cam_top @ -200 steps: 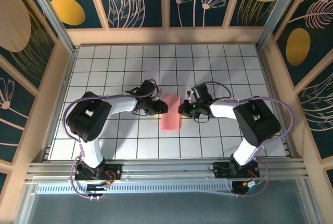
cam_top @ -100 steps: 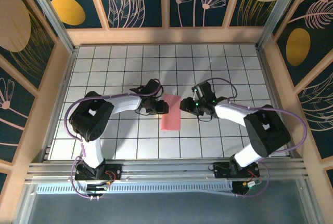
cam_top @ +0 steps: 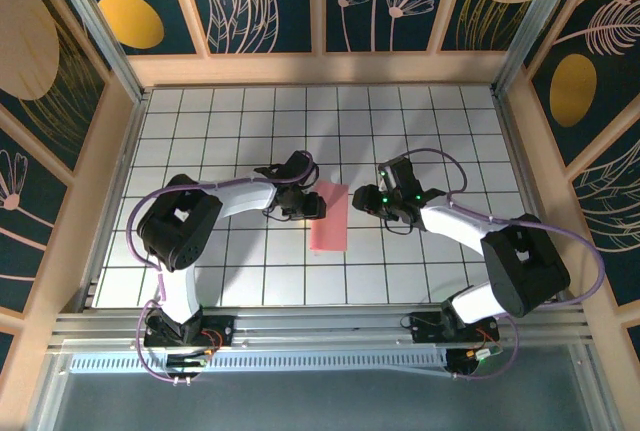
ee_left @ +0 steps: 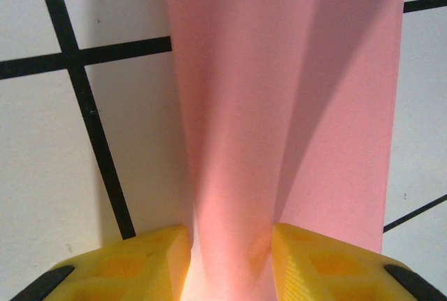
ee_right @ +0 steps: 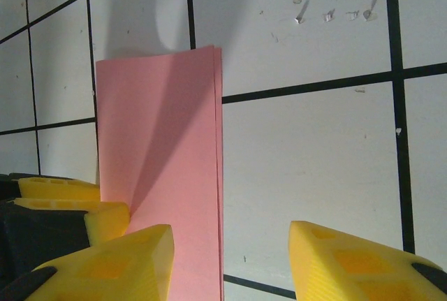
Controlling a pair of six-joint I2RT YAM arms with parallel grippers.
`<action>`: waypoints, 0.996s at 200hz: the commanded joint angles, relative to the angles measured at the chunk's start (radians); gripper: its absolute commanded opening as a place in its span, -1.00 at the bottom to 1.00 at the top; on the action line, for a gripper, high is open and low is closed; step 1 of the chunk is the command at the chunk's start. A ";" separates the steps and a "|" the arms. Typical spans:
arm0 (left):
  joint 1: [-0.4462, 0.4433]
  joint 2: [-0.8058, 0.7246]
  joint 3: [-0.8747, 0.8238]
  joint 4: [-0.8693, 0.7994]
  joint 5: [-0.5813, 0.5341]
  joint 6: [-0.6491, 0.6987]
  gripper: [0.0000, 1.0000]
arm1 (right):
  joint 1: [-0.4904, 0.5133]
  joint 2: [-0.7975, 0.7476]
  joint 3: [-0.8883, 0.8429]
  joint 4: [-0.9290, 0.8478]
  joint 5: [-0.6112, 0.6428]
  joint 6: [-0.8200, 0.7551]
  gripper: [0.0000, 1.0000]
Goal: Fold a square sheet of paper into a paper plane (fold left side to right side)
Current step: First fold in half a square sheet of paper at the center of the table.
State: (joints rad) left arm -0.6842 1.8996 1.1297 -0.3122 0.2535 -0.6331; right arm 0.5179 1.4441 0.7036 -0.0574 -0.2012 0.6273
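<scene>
**my left gripper stands partly open over the folded pink sheet, my right one gapes beside it**

the sheet of paper point(cam_top: 329, 221) lies near the middle of the white tiled table point(cam_top: 430, 131), folded into a narrow strip. its long axis runs from my near side to the far side, with the far end leaning a little to my right. both ends are cut square, so neither one makes a tip.

my left gripper point(cam_top: 312, 207) comes in from the left and is partly open over the strip's left long edge, toward the far end. in my left wrist view the paper point(ee_left: 279, 105) rises in a soft ridge between my yellow fingers point(ee_left: 147, 259).

my right gripper point(cam_top: 366, 200) sits just beside the strip's right long edge, released, with the paper's edge and bare tile in view between its jaws. in my right wrist view the paper point(ee_right: 160, 147) shows stacked layers along that edge. my left-hand finger point(ee_right: 105, 259) overlaps its lower part, and i cannot tell whether it touches.
</scene>
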 commanded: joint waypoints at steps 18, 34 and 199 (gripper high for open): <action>-0.025 0.090 0.005 -0.028 -0.026 0.019 -0.21 | -0.007 -0.026 -0.019 -0.005 0.023 -0.001 -0.03; -0.028 0.094 0.010 -0.033 -0.030 0.021 -0.20 | -0.009 -0.026 -0.019 -0.006 0.023 -0.001 -0.04; -0.029 0.111 0.046 -0.068 -0.080 0.047 -0.24 | -0.009 -0.001 -0.023 -0.007 -0.004 -0.017 -0.04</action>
State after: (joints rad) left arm -0.7033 1.9263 1.1862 -0.3870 0.2020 -0.6060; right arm 0.5167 1.4441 0.6952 -0.0578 -0.2028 0.6262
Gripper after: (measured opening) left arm 0.376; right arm 0.481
